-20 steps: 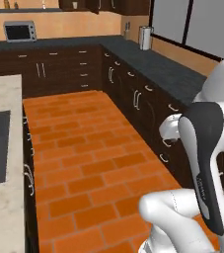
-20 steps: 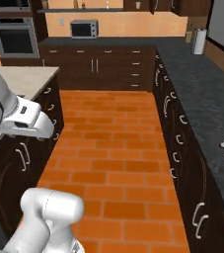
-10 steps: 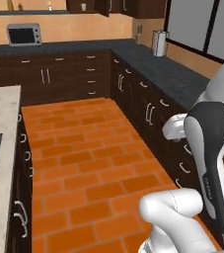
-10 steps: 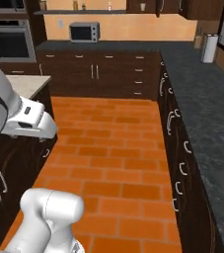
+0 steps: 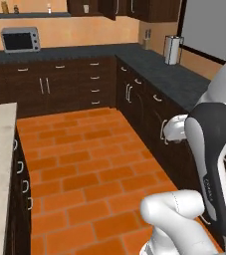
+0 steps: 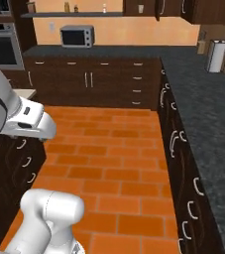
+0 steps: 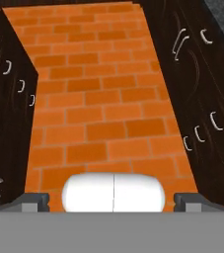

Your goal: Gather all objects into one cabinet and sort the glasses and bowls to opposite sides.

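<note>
Currently the claw [image 7: 112,201] is standing released, its two dark fingertips [image 7: 34,201] spread wide and grasping nothing, and is pointing down at the orange brick floor [image 7: 98,99]. Dark cabinets [image 7: 202,89] are flanking the floor at 3 and 9 o'clock. Farther out, a grey microwave [image 6: 77,36] is sitting on the back counter [image 6: 99,50] at 11 o'clock, a paper towel roll [image 6: 216,55] at 2 o'clock. None of the task's mugs or bowl can be told.

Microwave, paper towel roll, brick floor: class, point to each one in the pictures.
microwave [image 6: 77,36], right base view, its dark front door.
paper towel roll [image 5: 171,50], left base view, middle of the roll.
brick floor [image 7: 98,104], hand view, bare bricks between cabinets.
</note>
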Controlling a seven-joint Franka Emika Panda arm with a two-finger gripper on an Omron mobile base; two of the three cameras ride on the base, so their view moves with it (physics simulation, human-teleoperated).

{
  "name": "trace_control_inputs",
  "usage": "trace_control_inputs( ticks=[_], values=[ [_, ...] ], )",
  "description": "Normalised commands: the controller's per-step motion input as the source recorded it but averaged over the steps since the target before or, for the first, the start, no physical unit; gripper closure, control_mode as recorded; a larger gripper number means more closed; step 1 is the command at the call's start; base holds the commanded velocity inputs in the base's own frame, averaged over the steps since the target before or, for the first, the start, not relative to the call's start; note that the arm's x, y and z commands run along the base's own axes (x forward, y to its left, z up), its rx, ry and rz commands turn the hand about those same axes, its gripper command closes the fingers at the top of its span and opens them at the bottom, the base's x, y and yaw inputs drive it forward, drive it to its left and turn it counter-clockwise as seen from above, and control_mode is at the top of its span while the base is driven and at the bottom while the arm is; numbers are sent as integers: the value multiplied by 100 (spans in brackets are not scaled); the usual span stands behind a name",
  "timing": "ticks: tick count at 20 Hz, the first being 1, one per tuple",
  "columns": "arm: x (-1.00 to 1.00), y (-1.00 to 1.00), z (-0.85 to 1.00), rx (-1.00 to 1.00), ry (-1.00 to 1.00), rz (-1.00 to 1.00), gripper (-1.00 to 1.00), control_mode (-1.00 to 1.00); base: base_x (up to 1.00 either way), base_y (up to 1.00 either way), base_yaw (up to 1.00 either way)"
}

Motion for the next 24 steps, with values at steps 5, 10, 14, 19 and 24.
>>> trace_control_inputs(
  ticks=[5,10,14,19,24],
  values=[
    [0,0,0,0,0,0,-100,100,100,0,-1],
    [0,0,0,0,0,0,-100,100,100,0,-2],
    [0,0,0,0,0,0,-100,100,100,0,0],
    [0,0,0,0,0,0,-100,100,100,-2,-1],
    [0,0,0,0,0,0,-100,100,100,-26,-5]
  ],
)
